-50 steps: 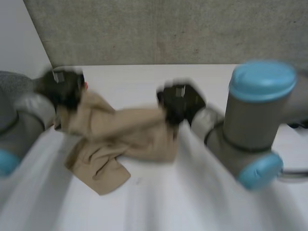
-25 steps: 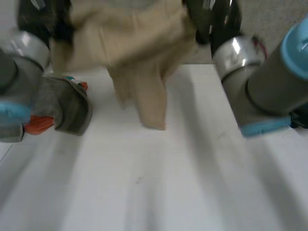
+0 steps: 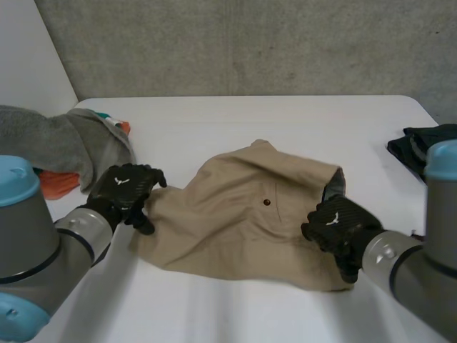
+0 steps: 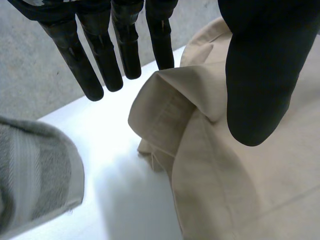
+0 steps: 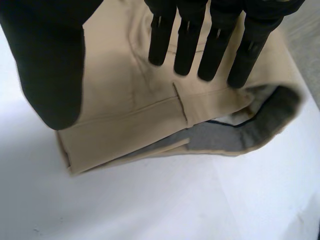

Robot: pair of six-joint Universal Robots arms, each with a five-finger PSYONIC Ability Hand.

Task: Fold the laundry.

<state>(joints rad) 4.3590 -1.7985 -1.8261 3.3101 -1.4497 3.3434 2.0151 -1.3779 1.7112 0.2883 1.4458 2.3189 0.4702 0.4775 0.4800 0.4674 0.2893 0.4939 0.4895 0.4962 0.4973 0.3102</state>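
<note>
A tan garment lies spread on the white table, with a small button on its upper face and a grey lining showing at its right end. My left hand hovers at the garment's left edge; its fingers are straight and apart from the thumb, above a folded tan hem, holding nothing. My right hand sits over the garment's right end. Its fingers are straight above the tan cloth and the grey lining, and nothing is gripped.
A pile of grey towel with an orange piece lies at the table's left edge, also beside my left hand as grey cloth. A dark garment lies at the right edge. A concrete wall stands behind.
Both hands held the tan garment, swung it up high, then brought it down. It now lies spread on the table and both hands have let go.
</note>
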